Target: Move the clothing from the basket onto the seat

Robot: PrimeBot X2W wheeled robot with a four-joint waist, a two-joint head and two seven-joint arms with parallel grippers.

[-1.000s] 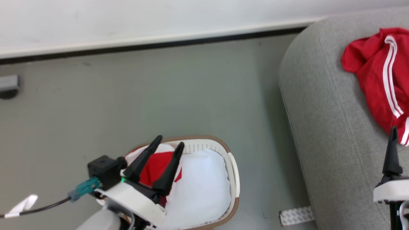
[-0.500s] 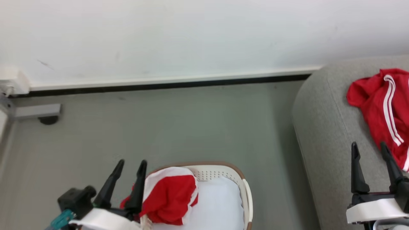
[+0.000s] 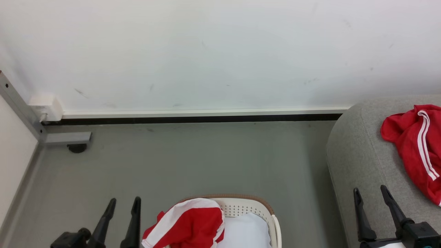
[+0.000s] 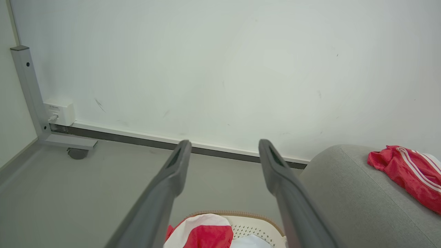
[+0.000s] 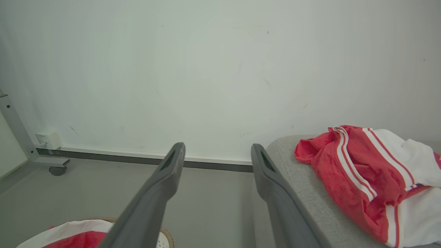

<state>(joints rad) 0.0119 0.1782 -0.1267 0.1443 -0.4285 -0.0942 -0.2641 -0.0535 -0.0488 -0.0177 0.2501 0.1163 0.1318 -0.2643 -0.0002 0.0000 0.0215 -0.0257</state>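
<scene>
The large grey seat (image 3: 365,155) is seen at the right against the white wall (image 3: 220,51), and a red garment with white stripes (image 3: 413,141) is spread on its top. The cream basket (image 3: 241,208) is set on the grey floor (image 3: 193,158), apart from the seat and to its left, and a second red and white garment (image 3: 193,224) is heaped over its left rim. The left claw (image 3: 125,199) is held wide and empty just left of the basket, and the right claw (image 3: 369,188) wide and empty over the seat's near edge

Left hand (image 4: 224,146), fingers (image 4: 172,179) wide apart; red clothing (image 4: 206,236) in basket (image 4: 256,229), more on grey seat (image 4: 351,199).
</scene>
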